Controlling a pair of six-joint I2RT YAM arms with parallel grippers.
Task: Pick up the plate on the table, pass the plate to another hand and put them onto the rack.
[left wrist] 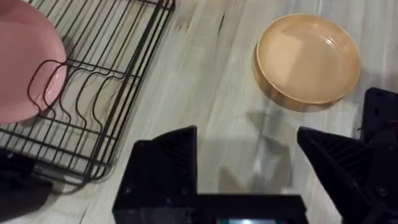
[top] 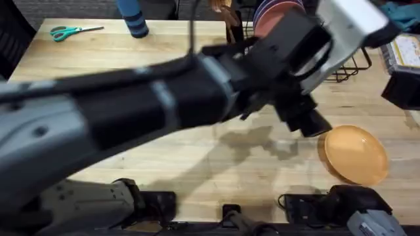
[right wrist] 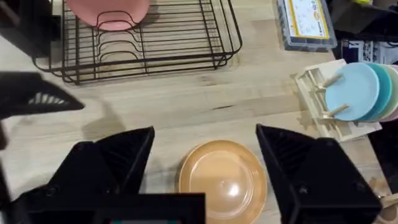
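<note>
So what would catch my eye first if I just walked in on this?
Probably the big dark left arm sweeping across the table, close under the camera. Next, the orange plate lying flat at the table's near right. Behind stands the black wire rack, holding a pink plate.

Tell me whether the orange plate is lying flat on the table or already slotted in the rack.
Lying flat on the table. The orange plate rests face up on the wood, apart from the rack, and no fingers touch it.
</note>
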